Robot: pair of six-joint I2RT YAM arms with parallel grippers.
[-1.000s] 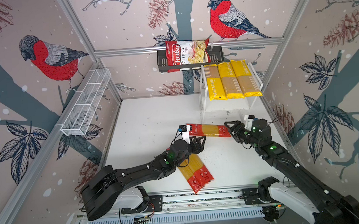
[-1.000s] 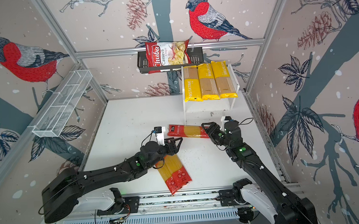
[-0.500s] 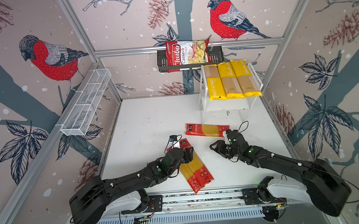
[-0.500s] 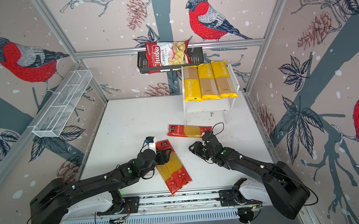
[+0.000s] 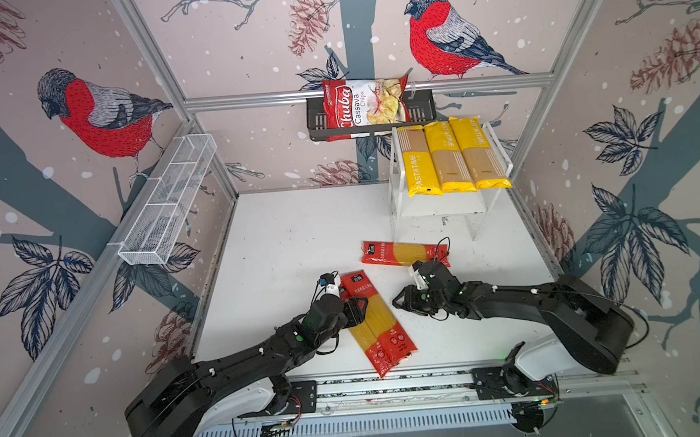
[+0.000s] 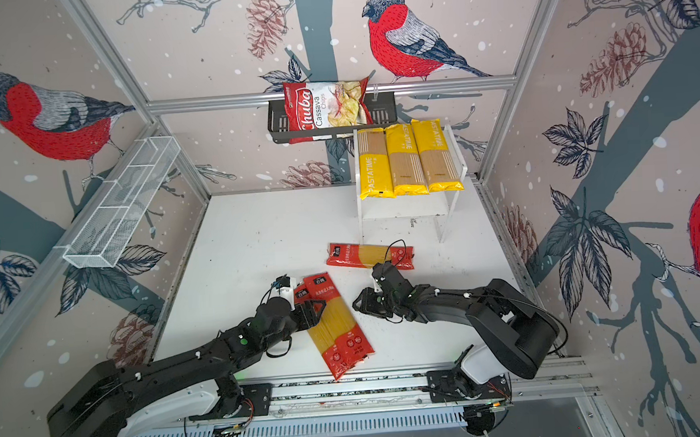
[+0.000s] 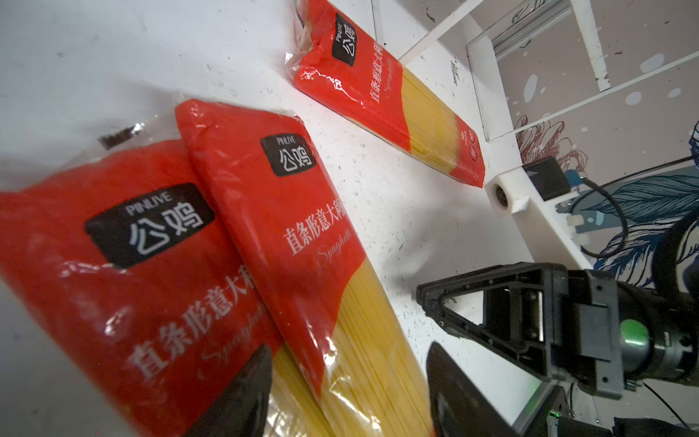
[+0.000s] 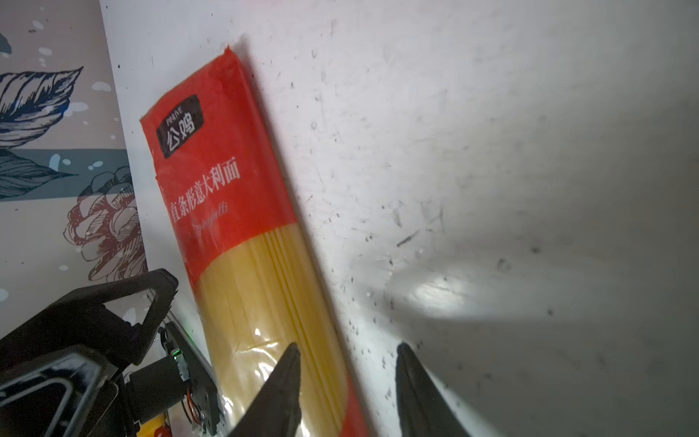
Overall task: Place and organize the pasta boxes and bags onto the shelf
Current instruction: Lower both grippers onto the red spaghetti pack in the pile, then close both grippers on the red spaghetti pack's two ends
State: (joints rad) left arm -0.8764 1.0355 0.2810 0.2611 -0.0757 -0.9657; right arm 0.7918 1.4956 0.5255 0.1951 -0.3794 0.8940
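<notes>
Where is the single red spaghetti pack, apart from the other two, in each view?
In both top views: single red pack, mid-table, before the shelf.
Left wrist: pack beyond the overlapping red pair.
Right wrist: not in it.
Shared landmark: that pair.

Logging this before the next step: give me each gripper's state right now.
Left gripper: open, straddling the upper red spaghetti pack, which lies on the table.
Right gripper: open, holding nothing.

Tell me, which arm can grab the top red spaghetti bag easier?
Probably left: the left gripper, open, straddles the top red bag; the right gripper sits at its edge, partly over the table.
</notes>
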